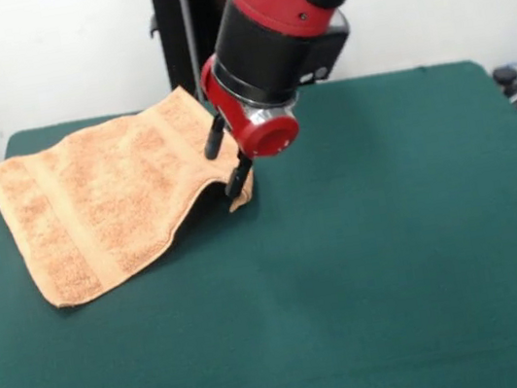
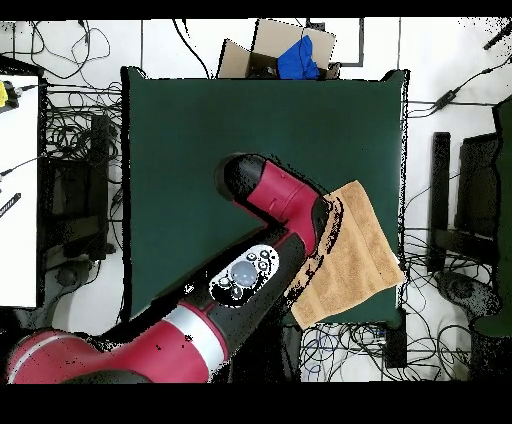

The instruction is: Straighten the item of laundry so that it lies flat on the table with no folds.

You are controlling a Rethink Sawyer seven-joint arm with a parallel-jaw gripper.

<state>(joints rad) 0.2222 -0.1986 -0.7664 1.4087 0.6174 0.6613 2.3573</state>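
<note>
The peach-orange towel (image 1: 112, 198) lies on the far left part of the dark green table (image 1: 392, 232), mostly spread out, with woven bands showing. Its right corner is lifted off the table, with a shadow under the raised edge. My gripper (image 1: 225, 158) is at that corner, one black finger (image 1: 214, 140) above the cloth and the other at the corner's tip, not gripping it. In the overhead view the towel (image 2: 355, 250) lies at the right edge of the table (image 2: 200, 130), partly over that edge, and my arm (image 2: 270, 200) hides the gripper.
The black pedestal (image 1: 188, 28) stands behind the table. In the overhead view a cardboard box with a blue thing in it (image 2: 285, 50) sits beyond the far edge, cables lie all round the floor, and a white desk (image 2: 18, 190) stands at the left.
</note>
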